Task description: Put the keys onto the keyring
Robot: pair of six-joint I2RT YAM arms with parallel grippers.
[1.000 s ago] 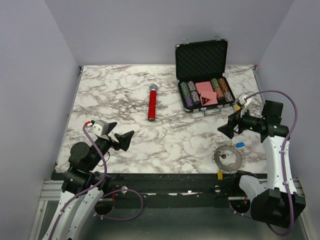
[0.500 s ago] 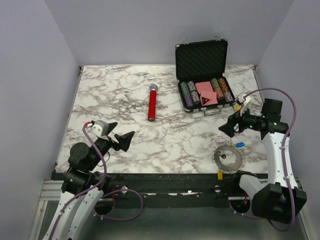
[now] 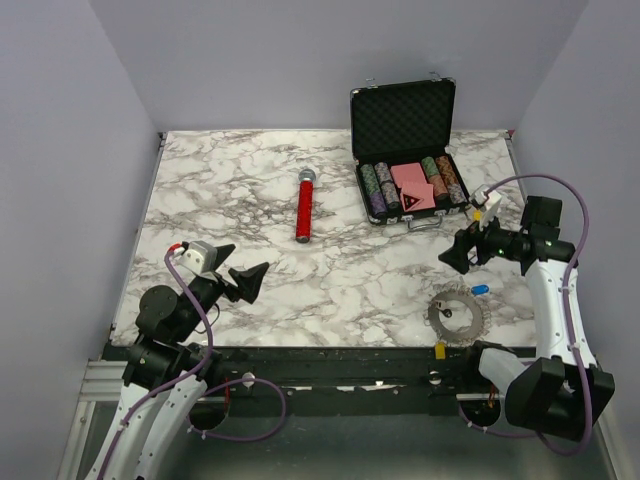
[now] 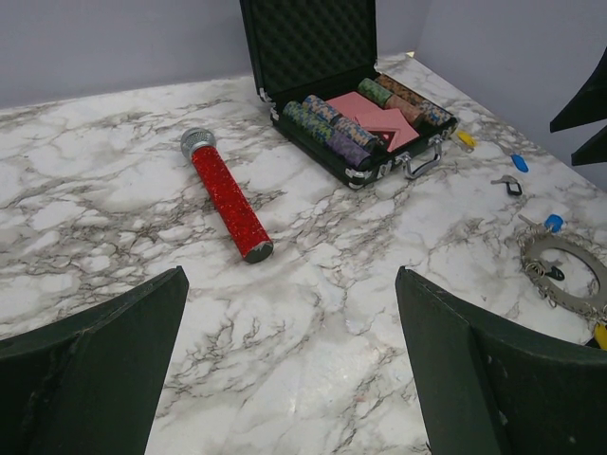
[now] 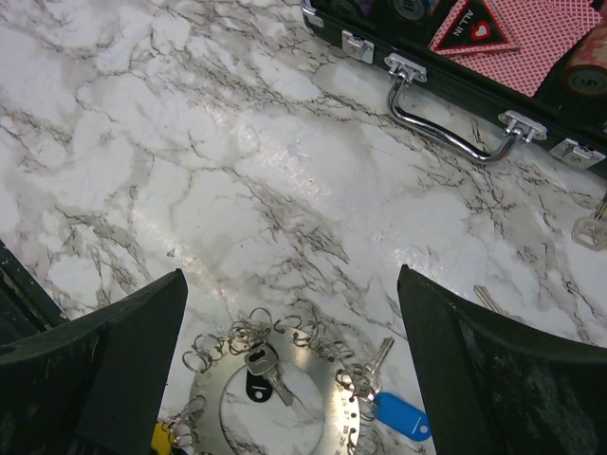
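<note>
The right gripper (image 3: 453, 255) hangs above the counter (image 3: 230, 190) with its jaws spread wide and nothing between them. The keyring (image 3: 456, 318) lies flat on the marble just on the near side of its fingertips, close to the counter's near right edge. A black-headed key (image 5: 258, 377) lies inside the ring's loop and a blue-headed key (image 5: 396, 414) lies just beside its rim, both below the right gripper and untouched, while the left gripper (image 3: 238, 266), likewise gaping and empty, hovers well apart over the near left of the counter.
</note>
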